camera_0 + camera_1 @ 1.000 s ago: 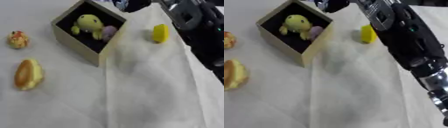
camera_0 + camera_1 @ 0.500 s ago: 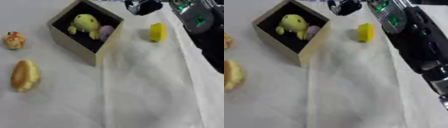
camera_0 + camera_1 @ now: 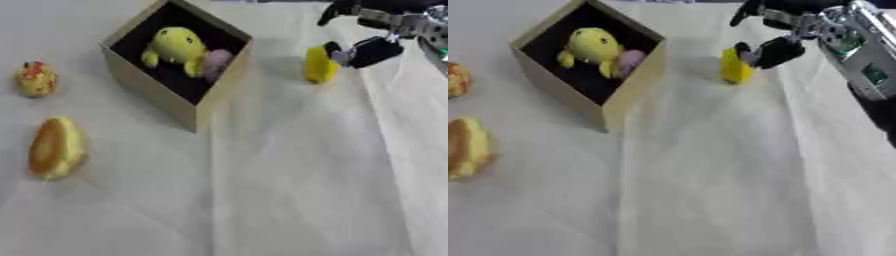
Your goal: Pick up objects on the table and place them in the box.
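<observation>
Here, a tan cardboard box with a dark interior (image 3: 199, 107) is shown on a white cloth-covered table (image 3: 289, 190), holding a yellow plush toy (image 3: 177, 46) and a small pinkish object (image 3: 215, 60). To its right, a small upright yellow block (image 3: 319, 64) stands on the cloth. The right hand (image 3: 791, 31) is seen just beside it, fingers spread above and to the right of it, nothing yet gripped. Left of the box lie an orange-yellow round toy (image 3: 36, 79) and a bread-shaped object (image 3: 56, 148).

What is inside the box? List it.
Inside the box lie a yellow toy and, touching its right side, a pinkish thing. The dark floor around them is largely bare.
</observation>
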Controlling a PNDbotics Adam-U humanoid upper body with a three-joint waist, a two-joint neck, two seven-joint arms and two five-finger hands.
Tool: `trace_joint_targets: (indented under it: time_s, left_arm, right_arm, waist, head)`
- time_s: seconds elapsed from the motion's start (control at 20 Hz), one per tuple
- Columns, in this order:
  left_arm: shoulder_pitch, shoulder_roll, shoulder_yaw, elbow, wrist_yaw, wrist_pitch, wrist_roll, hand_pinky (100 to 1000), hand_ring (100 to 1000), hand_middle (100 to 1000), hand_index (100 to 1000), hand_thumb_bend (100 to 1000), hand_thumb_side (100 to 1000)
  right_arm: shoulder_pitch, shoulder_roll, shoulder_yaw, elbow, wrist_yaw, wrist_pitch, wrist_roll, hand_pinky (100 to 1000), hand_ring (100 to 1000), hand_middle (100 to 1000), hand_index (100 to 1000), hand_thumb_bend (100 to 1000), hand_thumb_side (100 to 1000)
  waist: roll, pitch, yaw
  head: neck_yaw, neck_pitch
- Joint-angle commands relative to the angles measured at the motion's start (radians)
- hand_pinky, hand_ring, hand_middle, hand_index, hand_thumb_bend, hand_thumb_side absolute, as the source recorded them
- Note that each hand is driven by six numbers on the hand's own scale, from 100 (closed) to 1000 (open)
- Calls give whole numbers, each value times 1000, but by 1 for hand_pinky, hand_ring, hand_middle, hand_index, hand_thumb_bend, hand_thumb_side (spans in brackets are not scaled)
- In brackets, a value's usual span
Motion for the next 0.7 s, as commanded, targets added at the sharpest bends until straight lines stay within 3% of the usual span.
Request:
trace_joint_targets:
  time_s: [0.05, 0.7]
  left_arm:
    - [-5, 18, 7, -18, -3, -1, 1, 905, 832, 823, 896, 258, 714]
    - [-7, 16, 6, -18, -2, 2, 0, 905, 832, 826, 896, 258, 715]
  right_arm:
    - [3, -63, -26, -38, -29, 14, 9, 942, 1000, 909, 975, 100, 364]
    - [-2, -53, -40, -12, -57, 58, -40, 945, 1000, 915, 987, 100, 340]
  waist:
    - [4, -27, 1]
    - [8, -22, -4]
  head:
    - [-1, -15]
    - [-10, -22]
